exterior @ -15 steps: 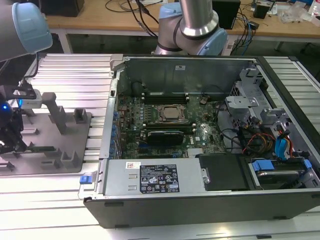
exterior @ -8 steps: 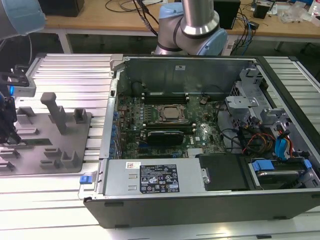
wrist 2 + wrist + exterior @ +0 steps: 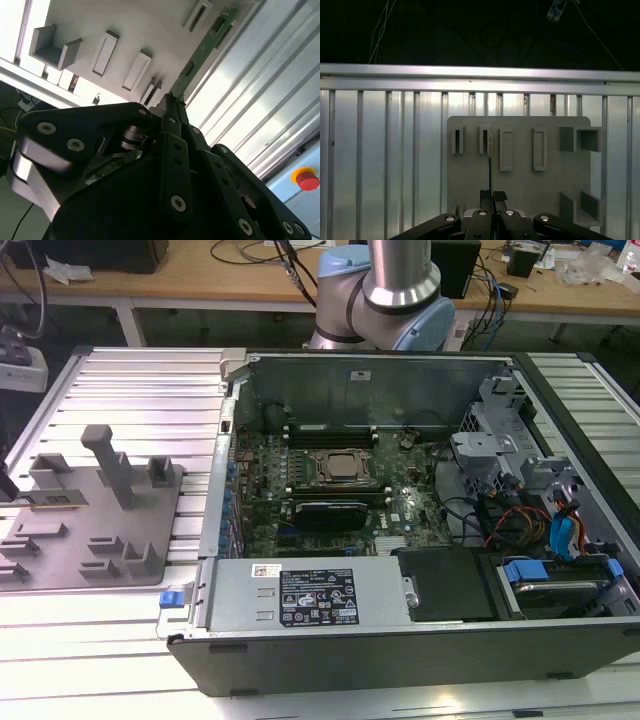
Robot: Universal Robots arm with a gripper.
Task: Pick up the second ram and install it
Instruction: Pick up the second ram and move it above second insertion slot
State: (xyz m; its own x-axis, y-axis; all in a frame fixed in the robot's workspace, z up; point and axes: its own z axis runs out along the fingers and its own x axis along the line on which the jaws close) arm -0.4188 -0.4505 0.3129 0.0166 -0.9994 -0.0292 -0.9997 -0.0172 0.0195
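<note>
The black multi-link gripper (image 3: pixel 492 194) is down over the flat grey plastic fixture tray (image 3: pixel 530 190). Its fingers are drawn together on one end of the long, narrow green circuit-board stick, the second ram (image 3: pixel 205 47). In the second wrist view the gripper (image 3: pixel 172 102) pinches the near tip, and the rest of the stick runs away from it, out along the tray beside a row of rectangular slots. In the first wrist view the second ram (image 3: pixel 490 160) is edge-on, just a thin line between the fingertips and the slot row. From here I can't tell whether its far end is clear of the tray or resting in a slot.

That tray (image 3: pixel 100 540) sits on the ribbed aluminium table (image 3: pixel 385 150) at the exterior view's left. It is well apart from the large green motherboard (image 3: pixel 400 510) inside the open black-and-steel computer case (image 3: pixel 330 370).

Here's the danger, as I judge it. It's a grip at one end of a long, thin board, so any tilt or sideways drag could swing the free end. That could snag it on a slot wall, or let it pivot in the pinch. A skewed stick would then meet its socket crooked, and pressing it down like that risks jamming or stressing the board.
</note>
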